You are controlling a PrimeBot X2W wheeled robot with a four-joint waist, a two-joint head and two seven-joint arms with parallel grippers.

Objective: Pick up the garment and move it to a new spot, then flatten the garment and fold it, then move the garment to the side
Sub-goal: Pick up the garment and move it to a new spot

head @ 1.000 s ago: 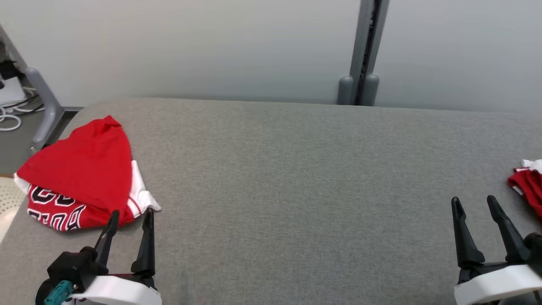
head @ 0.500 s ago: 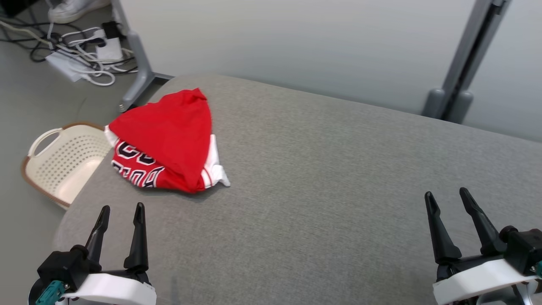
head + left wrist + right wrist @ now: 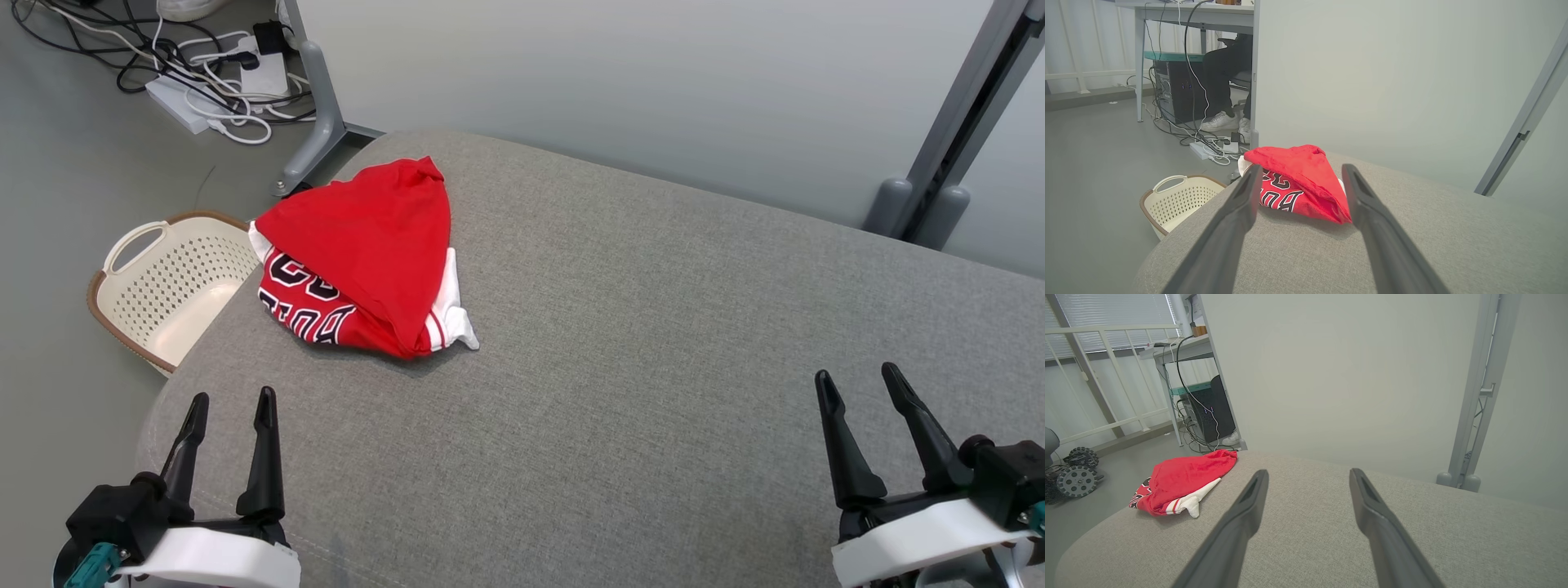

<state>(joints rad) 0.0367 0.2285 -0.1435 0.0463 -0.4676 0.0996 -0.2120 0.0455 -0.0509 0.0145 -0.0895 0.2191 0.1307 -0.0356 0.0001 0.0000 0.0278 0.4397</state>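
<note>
The garment [image 3: 367, 257] is a red jersey with white trim and dark lettering, bunched in a heap on the far left of the grey padded table [image 3: 653, 351]. It also lies straight ahead between the fingers in the left wrist view [image 3: 1300, 183] and at the left in the right wrist view [image 3: 1182, 486]. My left gripper [image 3: 230, 402] hovers open over the table's near left corner, short of the garment. Far to the right, my right gripper [image 3: 856, 380] is open too, with nothing between its fingers.
A cream perforated basket [image 3: 167, 286] stands on the floor beside the table's left edge. Cables and a power strip [image 3: 212, 90] lie on the floor beyond it. A grey post [image 3: 951, 139] rises behind the table at right. A seated person's shoes [image 3: 1222, 122] show under a desk.
The head camera has swung left, so the whole picture shifted right and the basket and floor cables came into view. Both grippers stay open and the garment lies as before.
</note>
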